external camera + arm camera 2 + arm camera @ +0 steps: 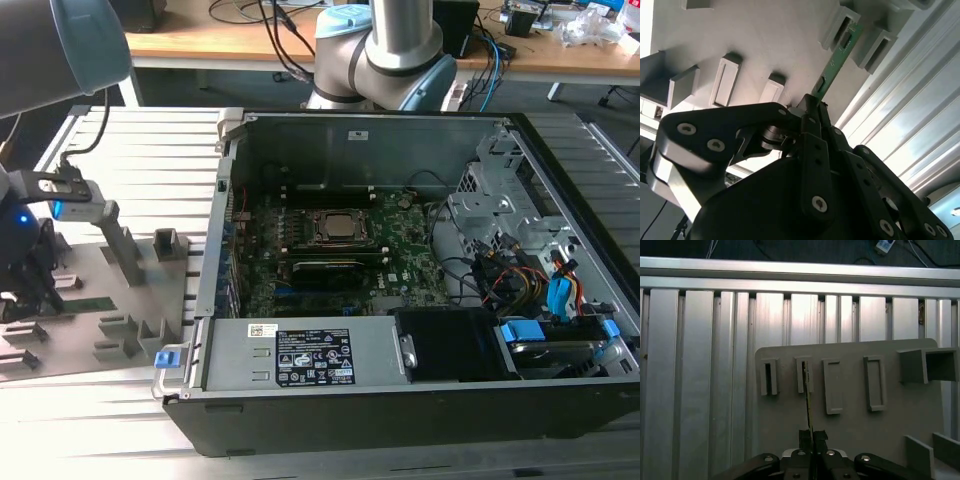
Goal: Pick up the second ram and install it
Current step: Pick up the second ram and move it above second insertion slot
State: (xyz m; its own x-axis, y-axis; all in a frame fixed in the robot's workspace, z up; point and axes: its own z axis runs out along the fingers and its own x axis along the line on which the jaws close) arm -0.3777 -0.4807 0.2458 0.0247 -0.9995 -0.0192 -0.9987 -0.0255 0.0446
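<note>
Evidently the black gripper [812, 106] pinches the thin green circuit-board ram stick [836, 57] by one end; its long axis runs straight away into the grey plastic fixture plate [765, 40].

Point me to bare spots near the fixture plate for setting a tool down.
Bare slotted table above the fixture plate in the exterior view, up to the PC case wall. On the plate, the flat stretch between the row of slot holders and the end effector, beside the second ram. Crowded: inside the case, with motherboard and cables.
</note>
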